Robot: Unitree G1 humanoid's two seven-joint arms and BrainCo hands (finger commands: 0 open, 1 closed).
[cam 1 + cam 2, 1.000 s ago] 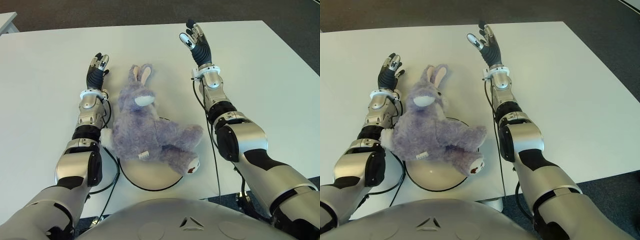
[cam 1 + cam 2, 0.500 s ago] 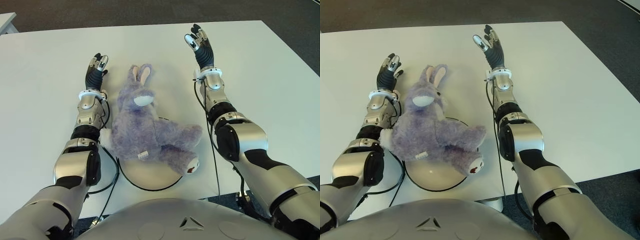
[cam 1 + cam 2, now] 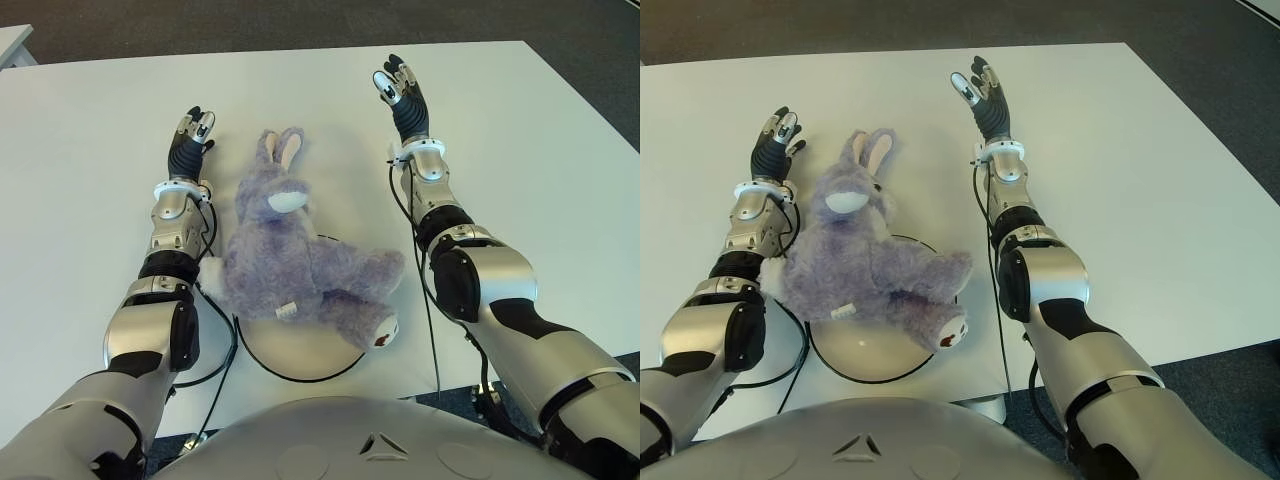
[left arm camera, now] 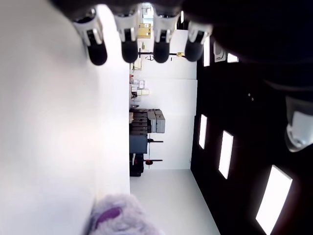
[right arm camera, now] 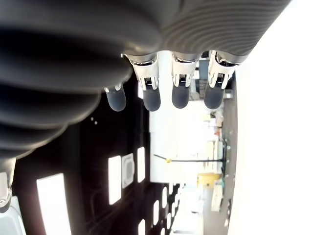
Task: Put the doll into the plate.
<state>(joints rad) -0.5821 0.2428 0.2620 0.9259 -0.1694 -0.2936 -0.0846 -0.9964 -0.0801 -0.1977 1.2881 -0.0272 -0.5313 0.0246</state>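
Clearly neither hand has hold of anything. Up at the left of centre, the left hand point(image 3: 190, 140) lies stretched out with its fingers point(image 4: 129, 46) straight and empty, just beside the doll's ears. Over at the upper right of centre, the right hand point(image 3: 402, 92) is likewise spread flat and holds nothing, well apart from the toy. Between the two arms the doll point(image 3: 295, 255), a purple plush rabbit, sprawls across the plate point(image 3: 300, 352) in the lower middle, its body and legs covering most of the dish while its head reaches onto the white bench point(image 3: 80, 200). By my reckoning the placing looks done, and the hands sit wide to leave it alone.
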